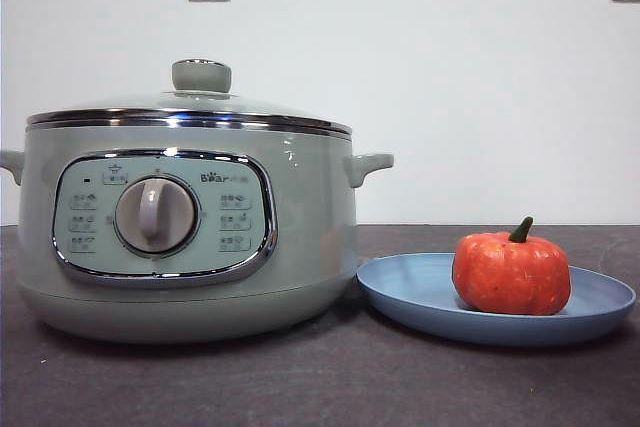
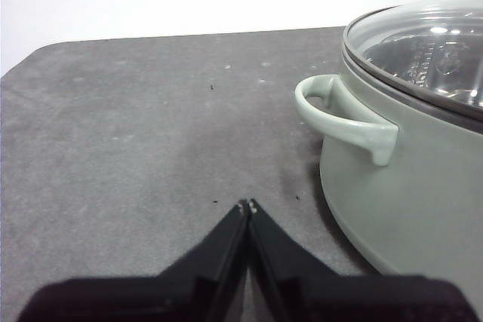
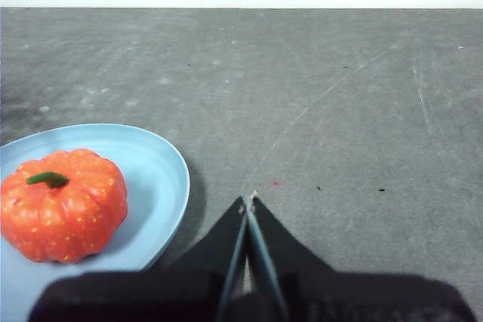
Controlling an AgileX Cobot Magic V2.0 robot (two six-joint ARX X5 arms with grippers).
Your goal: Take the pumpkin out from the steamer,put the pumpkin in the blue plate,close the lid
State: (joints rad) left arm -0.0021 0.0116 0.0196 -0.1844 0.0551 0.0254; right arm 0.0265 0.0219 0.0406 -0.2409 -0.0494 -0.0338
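Pincers first, since they sat nearest our wrist cameras: we saw the left pincer (image 2: pixel 247 206) with its jaws pressed together, holding nothing, poised over bare worktop (image 2: pixel 136 133) just beside the steamer's (image 2: pixel 407 186) side handle. The right pincer (image 3: pixel 250 200) had its jaws together too and was empty, over the worktop just beside the rim of the plate (image 3: pixel 162 164). Neither arm showed in the front view, so we judged both to be waiting.

Further out, the pumpkin (image 1: pixel 511 272) rested upright in the plate (image 1: pixel 410 292), towards the side away from the steamer (image 1: pixel 185 237), with its stem pointing up. The plate lay flat on the worktop, its near rim almost touching the steamer's base.

Beyond that, the lid (image 1: pixel 200 97) sat level on the steamer, its chrome rim flush all round as far as we could see and its knob on top. The left wrist view agreed, showing the glass dome seated on the rim.

We judged all three steps done: pumpkin out, pumpkin in the plate, lid closed. Nothing looked left to do.

As for the pumpkin itself, it looked squat and ribbed, orange-red with pale yellow flecks, under a short, curved, dark green stem. Its skin seemed matte and firm, and it stood steady, without leaning.
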